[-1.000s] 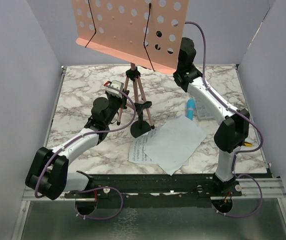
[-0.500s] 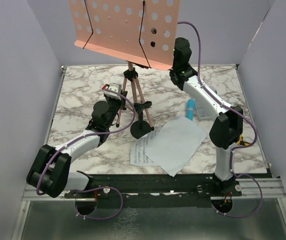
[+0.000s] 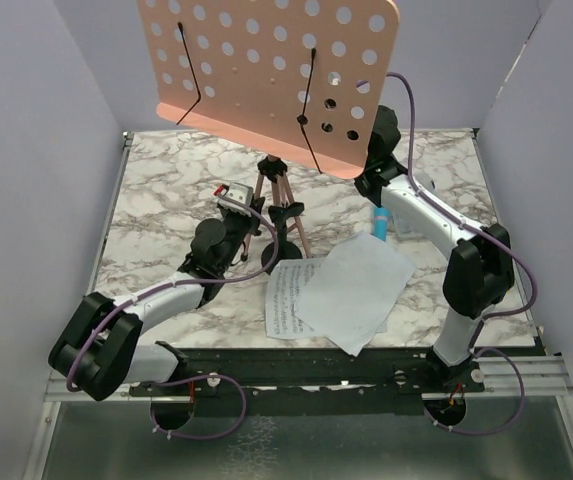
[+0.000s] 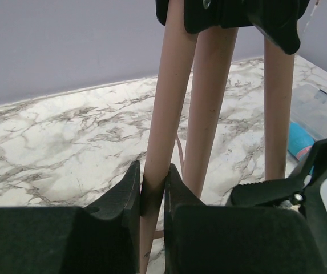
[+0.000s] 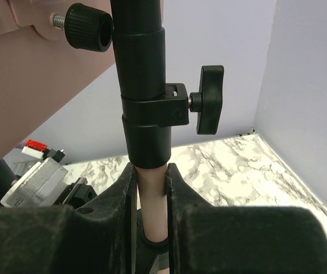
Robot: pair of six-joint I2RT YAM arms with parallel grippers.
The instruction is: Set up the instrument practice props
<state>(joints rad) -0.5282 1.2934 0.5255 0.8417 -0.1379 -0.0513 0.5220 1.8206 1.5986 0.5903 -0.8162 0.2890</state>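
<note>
The pink hole-dotted music stand (image 3: 266, 70) stands at the back on thin tripod legs (image 3: 278, 200). My left gripper (image 4: 153, 182) is shut on one pink leg (image 4: 166, 114) a little below the black hub; it also shows in the top view (image 3: 253, 212). My right gripper (image 5: 150, 188) is shut on the stand's pink pole (image 5: 150, 200) just under the black collar (image 5: 146, 103); in the top view it is hidden behind the desk. Two white sheet-music pages (image 3: 356, 290) lie overlapped at the front. The blue microphone (image 3: 379, 222) lies right of centre. The black mic stand's round base (image 3: 282, 258) sits by the legs.
A clear plastic box (image 3: 404, 226) lies beside the microphone and shows in the left wrist view (image 4: 317, 111). The mic stand's black clip (image 4: 300, 194) is close right of my left fingers. Grey walls close in the marble table (image 3: 166, 180) on three sides.
The music stand has shifted toward the front and its desk now looms larger and tilts differently. Both arms moved with it, the left gripper shifting toward the front with the leg.
</note>
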